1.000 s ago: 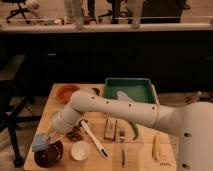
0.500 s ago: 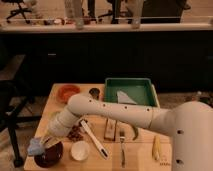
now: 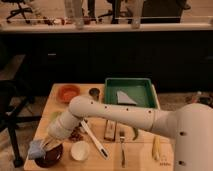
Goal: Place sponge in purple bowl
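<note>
The light blue-grey sponge (image 3: 36, 149) is at the front left corner of the table, over the left rim of the dark purple bowl (image 3: 52, 157). My gripper (image 3: 44, 145) is at the end of the white arm that reaches in from the right. It is shut on the sponge and holds it just above the bowl's left edge. The arm hides part of the bowl's far side.
A small white bowl (image 3: 80, 150) stands right of the purple bowl. An orange-brown bowl (image 3: 67, 92) is at the back left. A green tray (image 3: 113, 93) holds a grey wedge (image 3: 125, 96). A white utensil (image 3: 95, 141), brown block (image 3: 110, 129), fork (image 3: 122, 145) and banana (image 3: 156, 147) lie in front.
My gripper has moved a little left and down with the sponge. The other things have not moved.
</note>
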{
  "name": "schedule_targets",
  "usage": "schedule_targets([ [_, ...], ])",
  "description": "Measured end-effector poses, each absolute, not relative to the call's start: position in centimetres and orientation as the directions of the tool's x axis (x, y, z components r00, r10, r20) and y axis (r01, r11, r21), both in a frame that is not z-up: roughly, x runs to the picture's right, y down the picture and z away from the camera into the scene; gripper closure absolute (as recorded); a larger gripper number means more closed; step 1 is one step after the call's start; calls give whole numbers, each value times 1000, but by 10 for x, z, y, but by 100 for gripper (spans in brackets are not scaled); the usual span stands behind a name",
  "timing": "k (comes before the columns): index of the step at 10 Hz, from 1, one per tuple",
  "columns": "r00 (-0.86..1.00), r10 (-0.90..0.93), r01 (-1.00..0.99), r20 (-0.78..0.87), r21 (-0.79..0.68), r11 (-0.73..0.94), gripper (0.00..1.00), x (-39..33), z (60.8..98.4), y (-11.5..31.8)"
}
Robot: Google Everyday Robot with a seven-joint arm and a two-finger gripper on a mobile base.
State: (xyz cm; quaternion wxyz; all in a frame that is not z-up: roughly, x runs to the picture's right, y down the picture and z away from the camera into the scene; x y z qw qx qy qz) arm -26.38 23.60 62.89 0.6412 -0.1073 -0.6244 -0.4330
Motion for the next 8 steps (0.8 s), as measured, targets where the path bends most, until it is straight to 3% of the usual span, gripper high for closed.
schedule_targets([
  [8,-156,-393,660,906,392,641,97,-243,635,239],
])
